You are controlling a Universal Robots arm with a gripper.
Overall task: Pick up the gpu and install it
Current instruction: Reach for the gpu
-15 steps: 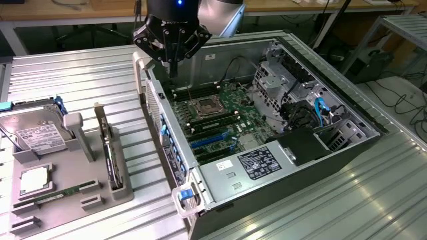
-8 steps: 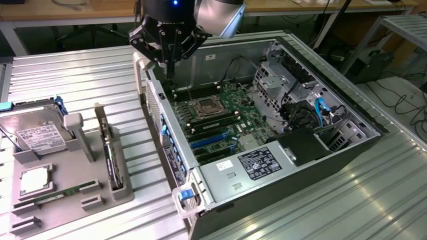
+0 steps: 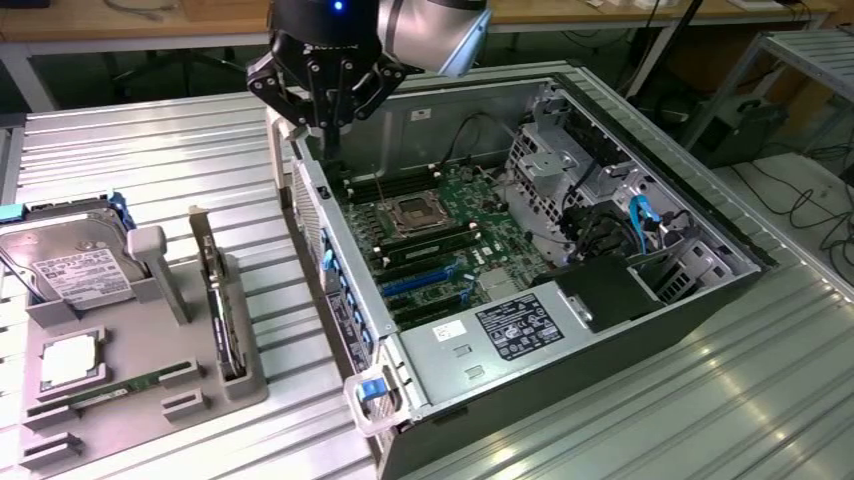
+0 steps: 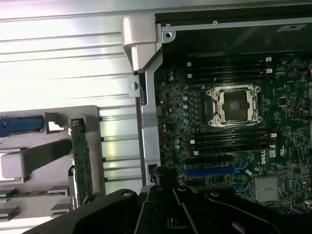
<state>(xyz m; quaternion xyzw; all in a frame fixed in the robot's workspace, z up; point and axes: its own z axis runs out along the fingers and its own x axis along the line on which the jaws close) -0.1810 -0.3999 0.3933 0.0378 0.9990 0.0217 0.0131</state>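
Ribbed silver metal table (image 3: 694, 420) bearing an open black computer case (image 3: 601, 390), its blue expansion slots (image 3: 420, 285) bare.
Beside the case, a grey tray (image 3: 150, 270) stands the thin green-board gpu (image 3: 220, 300) on edge in a slot, likely so it can be pinched from above; over the case's rim nearest that tray hangs the black gripper (image 3: 330, 135), jaws together on nothing.
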